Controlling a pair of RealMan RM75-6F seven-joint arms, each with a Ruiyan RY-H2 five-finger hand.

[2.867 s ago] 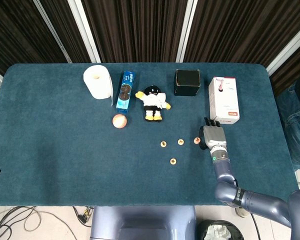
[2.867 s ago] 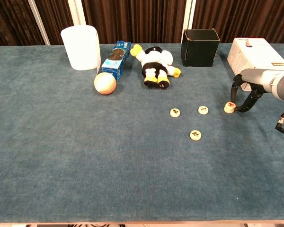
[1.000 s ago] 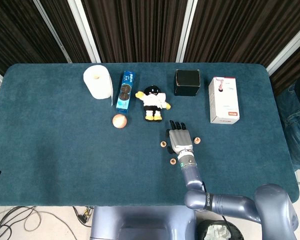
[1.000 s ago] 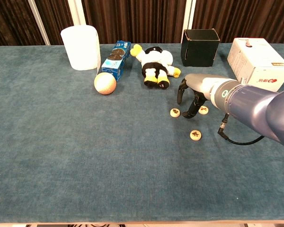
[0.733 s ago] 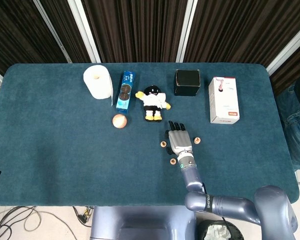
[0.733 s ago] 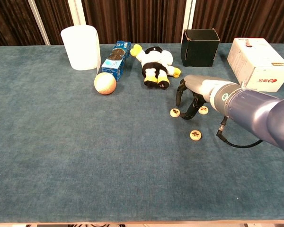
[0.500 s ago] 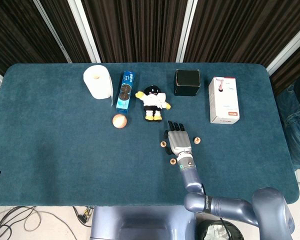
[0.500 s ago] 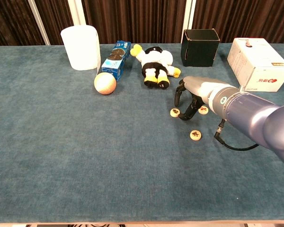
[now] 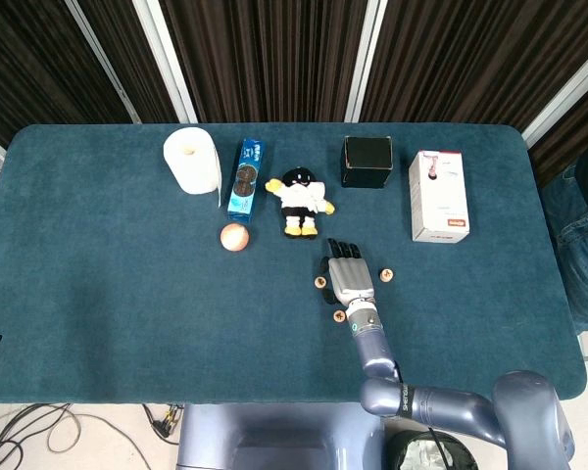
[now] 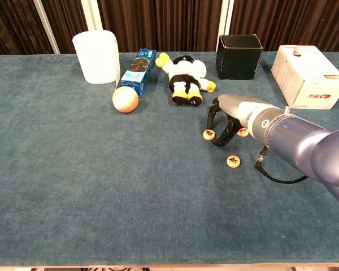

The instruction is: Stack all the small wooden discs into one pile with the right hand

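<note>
Fingers of my right hand (image 10: 226,121) arch down over the middle of the blue table (image 10: 73,186), tips pointing at the cloth, just right of centre in the chest view. They are spread apart and I cannot see anything held between them. One small wooden disc (image 10: 209,134) lies right beside my fingertips on their left side, and whether I touch it I cannot tell. A second disc (image 10: 243,131) peeks out just behind the hand on its right. A third disc (image 10: 233,161) sits alone, lower in the frame and near the wrist. In the head view a fourth disc (image 9: 386,274) lies to the right of the hand, apart from the others. Along the upper part of the frame stand a paper roll (image 10: 96,56), a blue cookie pack (image 10: 139,70), a ball (image 10: 125,99), a plush toy (image 10: 185,78), a black box (image 10: 239,56) and a white carton (image 10: 309,76). A black fingertip of my left hand shows at the left edge of the head view.
</note>
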